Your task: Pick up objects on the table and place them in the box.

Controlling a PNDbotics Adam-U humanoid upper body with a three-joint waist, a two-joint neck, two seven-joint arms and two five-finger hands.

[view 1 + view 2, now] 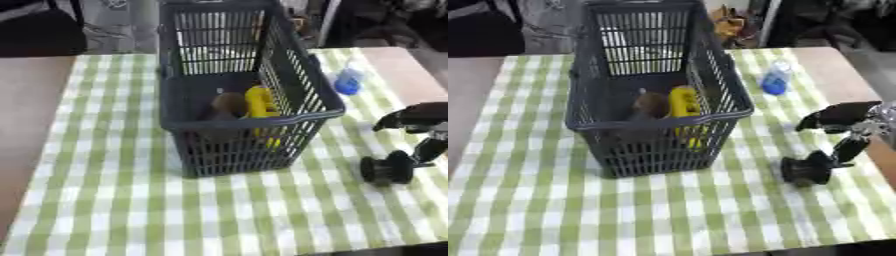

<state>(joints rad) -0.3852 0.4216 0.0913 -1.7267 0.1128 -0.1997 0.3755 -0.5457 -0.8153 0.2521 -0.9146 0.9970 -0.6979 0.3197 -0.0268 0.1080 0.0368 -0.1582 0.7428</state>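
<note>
Right of the basket (pixel 658 120), your right hand (pixel 846 120) seems open at a dark object (pixel 805 170), probably to lift it in beside the yellow item (pixel 682 102).

text: none legible | labels: none legible | numbers: none

Table (pixel 474 90) is wearing a green/white check cloth (pixel 553 210), bare wood showing at L and far R edges. Basket (pixel 588 120) is sitting mid-cloth. Blue bottle (pixel 775 79) is lying just R of it; black object (pixel 805 170) is resting nearer, R side.
</note>
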